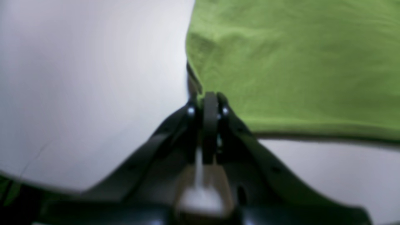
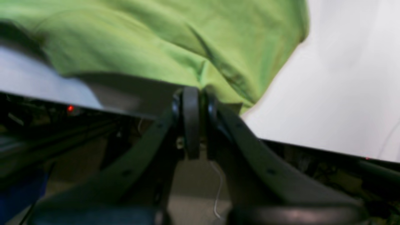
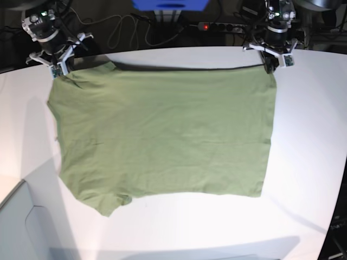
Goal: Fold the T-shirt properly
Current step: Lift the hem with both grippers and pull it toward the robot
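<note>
The olive-green T-shirt point(image 3: 162, 130) lies spread on the white table point(image 3: 309, 162), with one sleeve pointing toward the front left. Its far edge looks slightly raised and casts a dark shadow line. My left gripper point(image 3: 269, 67) is at the far right corner of the T-shirt point(image 1: 297, 62). In its wrist view the left gripper point(image 1: 210, 97) is shut on the fabric's corner. My right gripper point(image 3: 56, 72) is at the far left corner. Seen up close, the right gripper point(image 2: 191, 92) is shut on a bunched fold of the T-shirt point(image 2: 156, 40).
Behind the table's curved far edge are a power strip with a red light point(image 3: 217, 26), loose cables point(image 3: 122, 30) and a blue object point(image 3: 171, 4). A pale panel point(image 3: 19, 227) sits at the front left corner.
</note>
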Motion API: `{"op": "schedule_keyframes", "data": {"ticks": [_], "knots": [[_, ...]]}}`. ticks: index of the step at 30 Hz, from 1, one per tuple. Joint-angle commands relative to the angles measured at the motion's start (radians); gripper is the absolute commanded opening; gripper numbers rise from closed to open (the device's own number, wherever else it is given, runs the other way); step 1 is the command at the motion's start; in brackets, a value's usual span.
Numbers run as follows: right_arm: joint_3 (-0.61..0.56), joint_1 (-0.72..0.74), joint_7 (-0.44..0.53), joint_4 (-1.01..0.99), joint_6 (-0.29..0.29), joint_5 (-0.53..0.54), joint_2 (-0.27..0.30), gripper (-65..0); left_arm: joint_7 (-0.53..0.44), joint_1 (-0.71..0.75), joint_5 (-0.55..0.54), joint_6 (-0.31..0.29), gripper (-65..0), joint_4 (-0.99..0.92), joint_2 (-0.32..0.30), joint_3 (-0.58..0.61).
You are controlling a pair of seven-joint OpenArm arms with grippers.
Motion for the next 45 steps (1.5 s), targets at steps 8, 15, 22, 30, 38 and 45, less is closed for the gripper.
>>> {"op": "schedule_keyframes", "data": {"ticks": [8, 15, 22, 30, 38, 45], "knots": [[-0.001, 0.012, 0.023, 0.019, 0.013, 0.004, 0.010, -64.9, -0.021, 0.111, 0.000, 0.005, -65.0, 0.134, -0.004, -0.057], [-0.003, 0.092, 0.023, 0.013, 0.013, 0.004, 0.010, -64.9, -0.020, 0.105, 0.000, 0.003, -65.0, 0.183, -0.007, -0.097], [-0.057, 0.235, -0.063, -0.033, 0.013, 0.004, 0.013, -64.9, -0.020, -0.015, 0.001, 0.003, -65.0, 0.150, -0.009, -0.088], [-0.110, 0.387, -0.074, -0.151, 0.013, 0.004, 0.011, -64.9, -0.018, -0.187, 0.001, 0.002, -65.0, 0.041, -0.013, -0.086], [-0.110, 0.453, -0.075, -0.186, 0.013, 0.004, 0.010, -64.9, -0.018, -0.288, 0.001, 0.002, -65.0, -0.050, -0.015, -0.086], [-0.110, 0.472, -0.071, -0.194, 0.013, 0.004, 0.007, -64.9, -0.018, -0.367, 0.001, 0.002, -65.0, -0.117, -0.015, -0.086]]}}
